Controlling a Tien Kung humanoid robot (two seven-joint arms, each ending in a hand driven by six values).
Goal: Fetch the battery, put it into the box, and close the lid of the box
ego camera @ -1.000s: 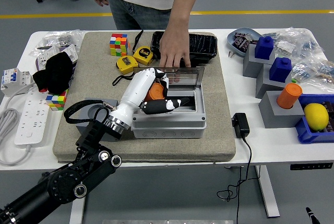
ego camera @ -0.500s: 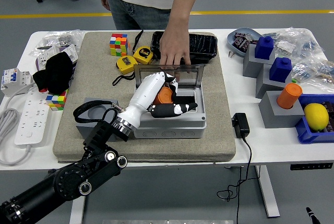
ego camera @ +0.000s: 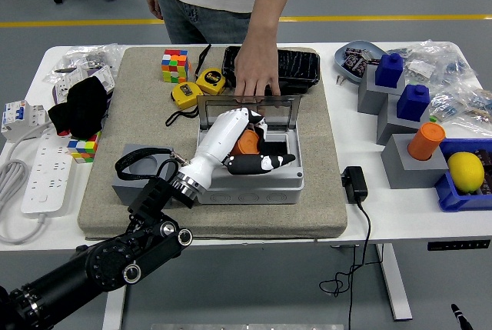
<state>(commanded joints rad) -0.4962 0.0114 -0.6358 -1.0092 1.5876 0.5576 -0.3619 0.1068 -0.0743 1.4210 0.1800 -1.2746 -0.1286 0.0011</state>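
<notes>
The left hand [ego camera: 244,145] is curled around the orange battery [ego camera: 246,141], holding it low inside the open grey box [ego camera: 247,162], directly over the box floor, while a person's hand [ego camera: 257,76] steadies the raised lid [ego camera: 250,107].

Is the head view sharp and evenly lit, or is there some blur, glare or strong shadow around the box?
Head view: sharp overall, with even, soft light; no motion blur on the left hand inside the grey box. The clear lid, steadied by the person's hand, shows only faint reflection. Shadows are weak. The orange battery is partly hidden by fingers, not blurred.
</notes>
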